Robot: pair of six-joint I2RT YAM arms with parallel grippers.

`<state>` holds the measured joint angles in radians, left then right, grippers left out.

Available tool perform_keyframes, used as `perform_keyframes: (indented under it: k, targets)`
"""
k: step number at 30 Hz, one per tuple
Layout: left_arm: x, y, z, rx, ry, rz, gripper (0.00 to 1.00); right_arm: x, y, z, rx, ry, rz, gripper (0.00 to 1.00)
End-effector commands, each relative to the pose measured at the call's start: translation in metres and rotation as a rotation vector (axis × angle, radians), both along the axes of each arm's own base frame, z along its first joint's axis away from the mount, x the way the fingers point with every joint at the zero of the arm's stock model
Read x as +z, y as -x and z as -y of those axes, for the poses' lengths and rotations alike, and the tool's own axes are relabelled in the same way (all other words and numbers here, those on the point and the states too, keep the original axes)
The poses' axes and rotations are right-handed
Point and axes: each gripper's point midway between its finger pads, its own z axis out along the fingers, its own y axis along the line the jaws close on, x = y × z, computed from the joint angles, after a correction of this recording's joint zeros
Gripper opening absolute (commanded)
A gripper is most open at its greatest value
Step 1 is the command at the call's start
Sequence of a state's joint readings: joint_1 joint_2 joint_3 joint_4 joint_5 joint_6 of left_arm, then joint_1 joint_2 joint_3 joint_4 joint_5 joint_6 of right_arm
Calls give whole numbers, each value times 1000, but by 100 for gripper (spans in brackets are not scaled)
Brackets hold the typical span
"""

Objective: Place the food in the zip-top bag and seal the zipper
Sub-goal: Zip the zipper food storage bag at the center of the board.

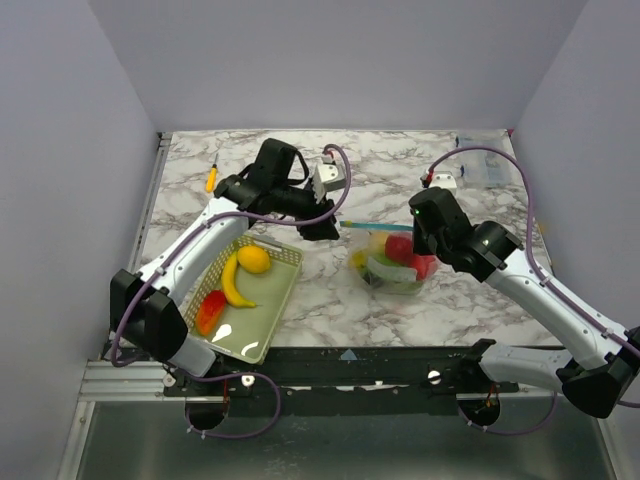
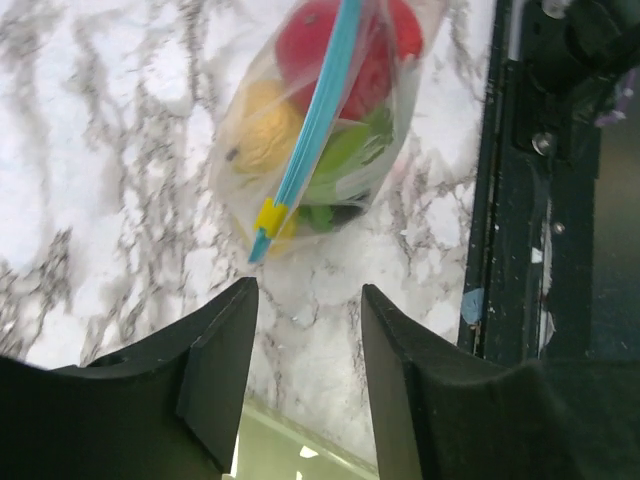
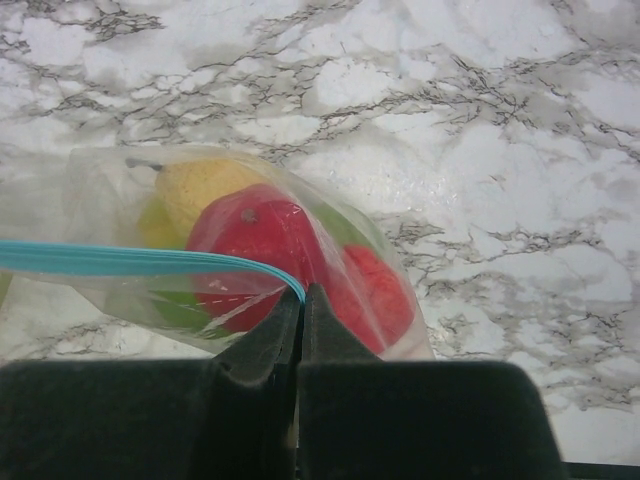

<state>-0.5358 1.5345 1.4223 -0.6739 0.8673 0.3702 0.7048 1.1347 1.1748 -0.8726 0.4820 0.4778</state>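
The clear zip-top bag (image 1: 392, 265) stands mid-table, holding red, yellow and green toy food (image 3: 255, 235). Its light-blue zipper (image 3: 140, 260) runs along the top, with a yellow slider (image 2: 269, 216) at its left end. My right gripper (image 3: 303, 298) is shut on the zipper's right end and holds the bag up. My left gripper (image 2: 308, 300) is open and empty, just left of the slider end and apart from it. More food lies in the basket: a banana (image 1: 233, 281), a yellow fruit (image 1: 254, 259) and a red piece (image 1: 210, 311).
The pale green mesh basket (image 1: 283, 290) sits at the front left, under my left arm. An orange marker (image 1: 211, 178) lies at the back left. A clear plastic container sits at the back right. The table's dark front rail (image 2: 520, 200) is close by.
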Motion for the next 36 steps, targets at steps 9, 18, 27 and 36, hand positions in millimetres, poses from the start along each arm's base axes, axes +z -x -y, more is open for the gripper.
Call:
perform_keyframes:
  k: [9,18,27,36]
  targets:
    - [83,-20,-41,418,83,224,55,26,-15,23,-141,42,111,0]
    - [102,-2,-53,416,131,334,56,-1,1,3,-18,-21,16,8]
    - [120,14,-50,407,207,358,56,17,-1,-10,32,-87,49,46]
    - [137,44,-44,335,263,369,58,26,-3,-35,119,-143,7,61]
